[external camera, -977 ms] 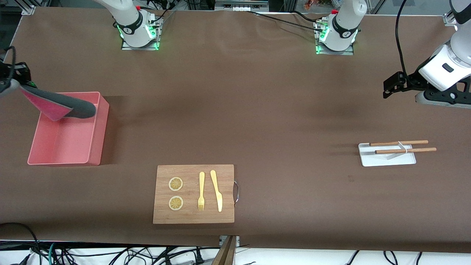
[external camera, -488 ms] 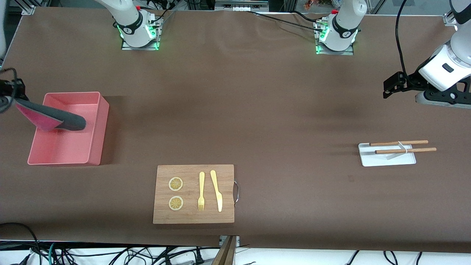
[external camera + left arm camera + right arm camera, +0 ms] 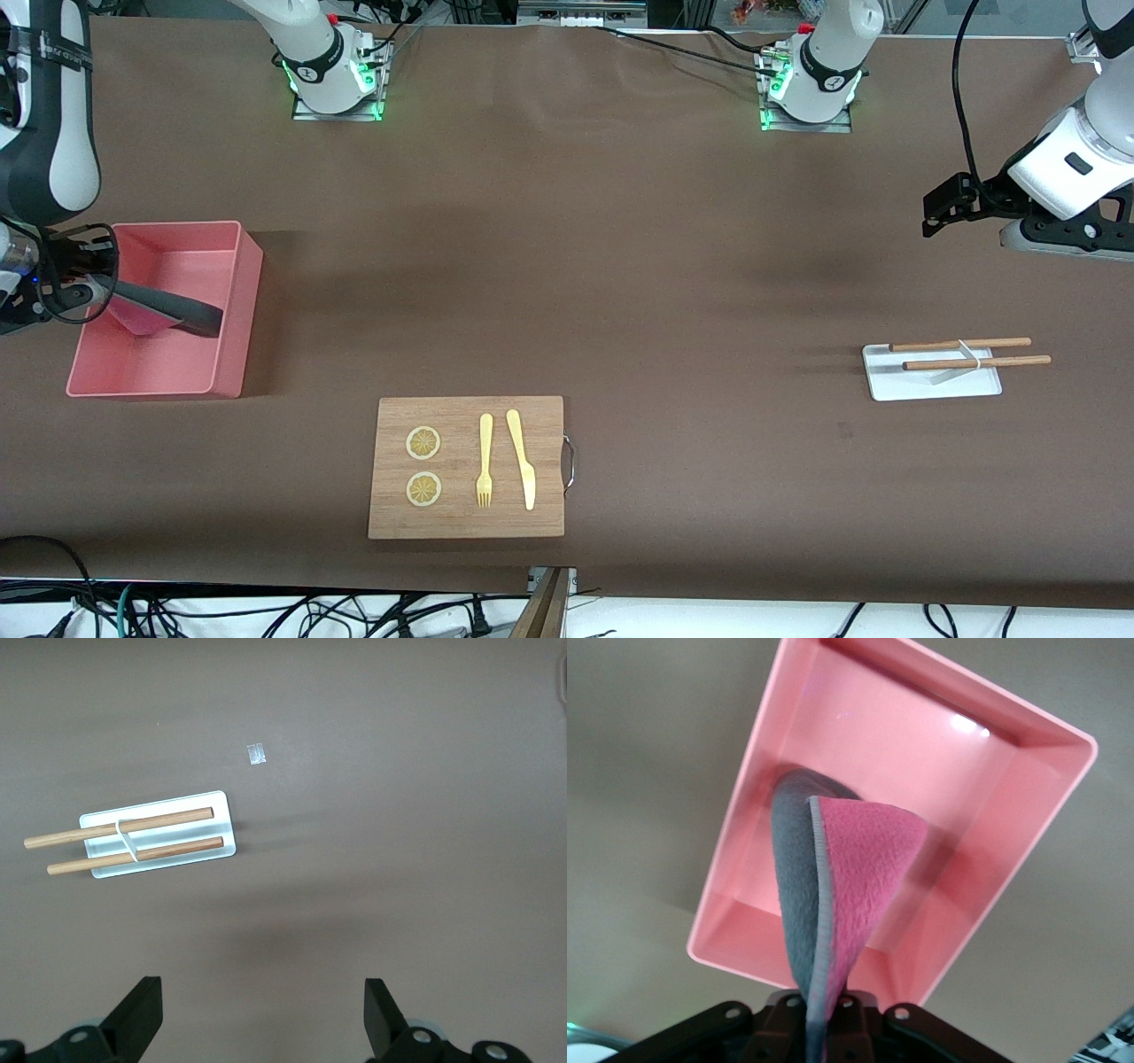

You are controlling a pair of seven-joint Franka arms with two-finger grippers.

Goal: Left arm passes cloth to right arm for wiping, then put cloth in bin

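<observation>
The right arm reaches in at its own end of the table. Its right gripper point(image 3: 93, 292) point(image 3: 824, 1003) is shut on the cloth point(image 3: 168, 310) point(image 3: 850, 868), which hangs folded, dark grey outside and pink inside. The cloth's free end dips inside the pink bin point(image 3: 235, 292) point(image 3: 921, 735), low over its floor; whether it touches the floor I cannot tell. The left gripper point(image 3: 939, 208) point(image 3: 263, 1010) waits open and empty in the air over bare table near the left arm's end.
A white tray point(image 3: 930, 381) point(image 3: 223, 822) carrying two wooden sticks point(image 3: 966, 353) lies toward the left arm's end. A wooden cutting board point(image 3: 465, 523) with fork, knife and two lemon slices sits nearer the front camera, mid-table.
The right gripper has come lower and farther over the bin, carrying the cloth down inside its walls. The left arm has not moved.
</observation>
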